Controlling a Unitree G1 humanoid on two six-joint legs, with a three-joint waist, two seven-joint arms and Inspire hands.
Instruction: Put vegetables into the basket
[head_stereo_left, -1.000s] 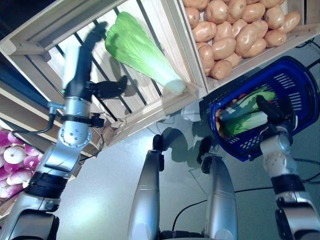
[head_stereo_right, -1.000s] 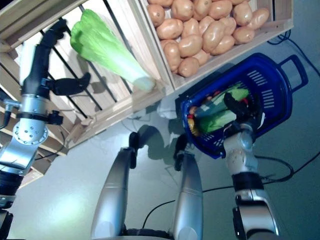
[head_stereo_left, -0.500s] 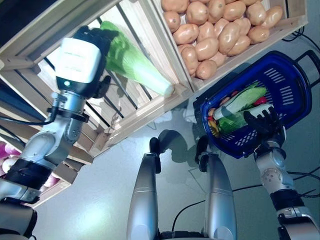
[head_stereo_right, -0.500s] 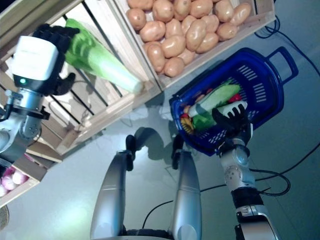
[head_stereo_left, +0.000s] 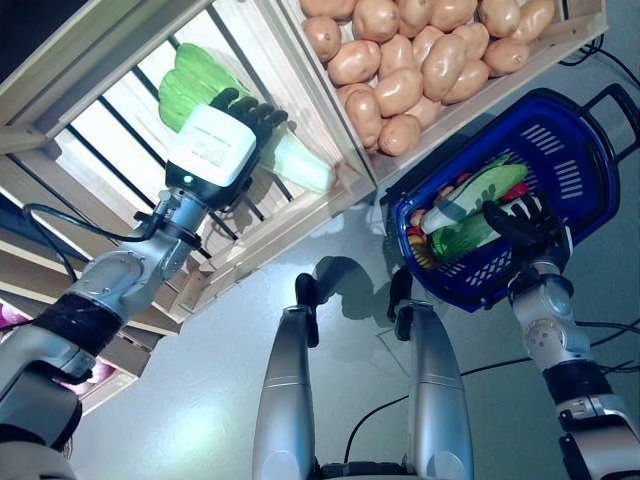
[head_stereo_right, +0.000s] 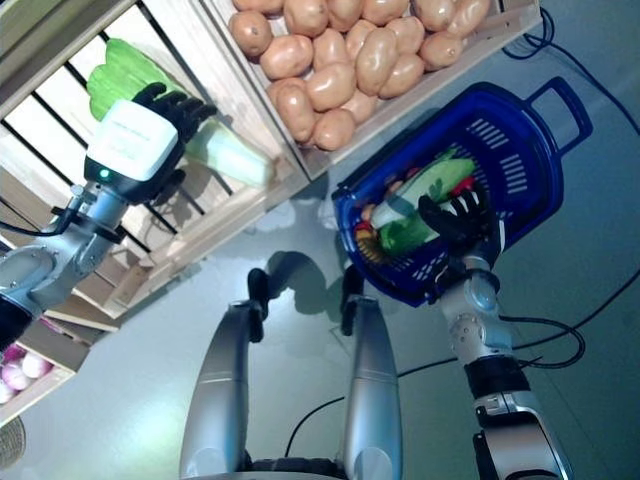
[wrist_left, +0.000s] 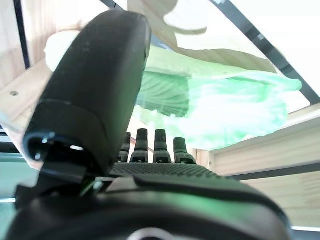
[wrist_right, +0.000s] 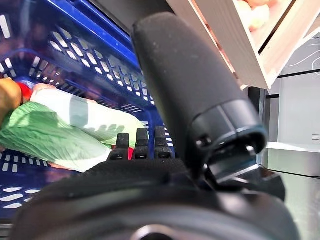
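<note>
Left hand over the cabbage, grasp not yet closed

The cabbage (head_stereo_left: 205, 85), ruffled green leaves tapering to a pale smooth stalk, lies in the slatted wooden crate (head_stereo_left: 105, 120). Your left hand (head_stereo_left: 225, 140) covers its middle; the fingers have not yet closed round it. Lift too soon and the slick stalk may slide out, or catch the crate's edge. Your right hand (head_stereo_left: 525, 228) is open over the blue basket (head_stereo_left: 590, 160), which already carries greens.
</note>
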